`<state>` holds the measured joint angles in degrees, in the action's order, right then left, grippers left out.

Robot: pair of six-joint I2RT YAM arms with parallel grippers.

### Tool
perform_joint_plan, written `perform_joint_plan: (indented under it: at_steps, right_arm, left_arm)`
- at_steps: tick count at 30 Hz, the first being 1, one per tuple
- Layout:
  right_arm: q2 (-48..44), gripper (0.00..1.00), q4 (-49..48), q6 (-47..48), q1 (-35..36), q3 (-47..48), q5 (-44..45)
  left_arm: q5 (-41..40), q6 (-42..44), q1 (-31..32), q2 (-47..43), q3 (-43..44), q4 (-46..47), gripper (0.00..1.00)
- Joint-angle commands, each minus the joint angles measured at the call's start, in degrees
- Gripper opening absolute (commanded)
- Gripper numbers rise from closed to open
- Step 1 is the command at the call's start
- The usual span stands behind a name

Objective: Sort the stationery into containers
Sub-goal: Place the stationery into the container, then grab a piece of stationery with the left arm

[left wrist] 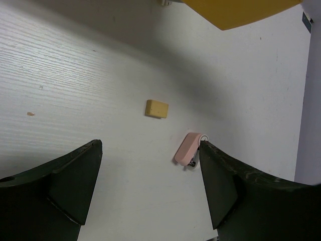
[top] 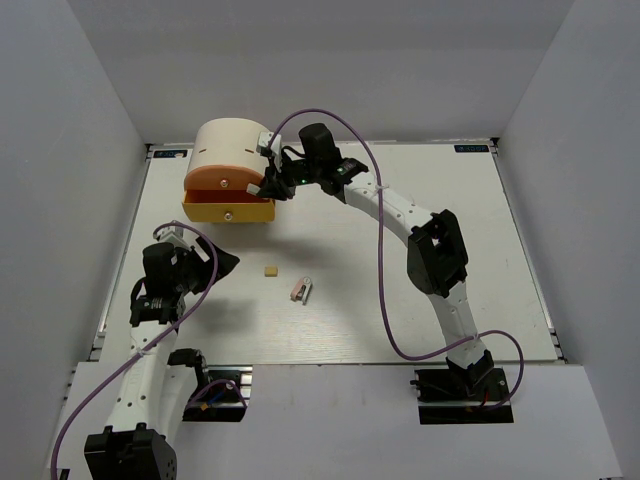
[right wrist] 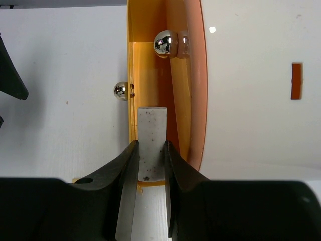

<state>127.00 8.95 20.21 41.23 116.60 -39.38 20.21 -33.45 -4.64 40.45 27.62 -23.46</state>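
Note:
The cream cylindrical box (top: 228, 142) stands at the table's back left, its orange tier (top: 222, 179) shut and yellow drawer (top: 228, 211) pulled out. My right gripper (top: 268, 187) is shut on a grey eraser (right wrist: 152, 143) and holds it over the open yellow drawer (right wrist: 132, 60), beside the orange tier (right wrist: 193, 80). A tan eraser (top: 270, 270) and a pinkish-white clip (top: 300, 290) lie mid-table. My left gripper (top: 218, 262) is open and empty, near the tan eraser (left wrist: 156, 108); the clip (left wrist: 187, 148) lies by its right finger (left wrist: 225, 175). No markers are in view.
Two shiny ball knobs (right wrist: 167, 42) show on the drawer fronts. White walls enclose the table. A purple cable (top: 380, 260) hangs along the right arm.

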Motion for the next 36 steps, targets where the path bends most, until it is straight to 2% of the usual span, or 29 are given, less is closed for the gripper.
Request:
perform_joint_plan:
  at_steps: [1,10,17,21,22,29,33,35,36]
  right_arm:
    - [0.18,0.25,-1.04,0.97,-0.01,1.62,-0.70]
    - [0.35,0.42,-1.13,0.80,-0.01,1.53,-0.17]
    - [0.01,0.43,-1.13,0.80,-0.10,1.44,-0.44]
    - [-1.84,0.34,-0.95,0.45,-0.01,1.44,-2.71]
    - [-3.24,0.25,-0.69,0.45,-0.01,1.18,-3.59]
    - [-11.24,0.00,0.10,-2.71,-0.36,-4.97,-5.19]
    - [-17.30,0.00,-0.07,-10.52,-1.85,-13.39,-0.62]
    - [-23.36,0.00,-1.65,-12.11,-2.82,-23.47,3.06]
    - [-27.81,0.14,-1.74,-12.12,-3.69,-28.65,5.51]
  left_arm:
    - [0.27,0.14,0.25,-0.19,-0.11,0.96,0.88]
    - [0.27,0.14,0.25,-0.19,-0.11,0.96,0.88]
    - [0.27,0.14,0.25,-0.19,-0.11,0.96,0.88]
    - [2.73,0.14,0.25,0.86,-0.11,2.46,0.88]
    - [3.78,0.84,0.25,0.86,-0.11,3.33,0.88]
    - [7.83,3.48,1.39,8.32,1.73,6.76,0.88]
    - [6.25,4.27,4.02,12.90,2.44,7.46,0.88]
    - [4.94,2.87,6.12,14.82,1.92,8.78,0.88]
    - [3.36,2.87,7.10,14.84,1.92,8.79,0.88]
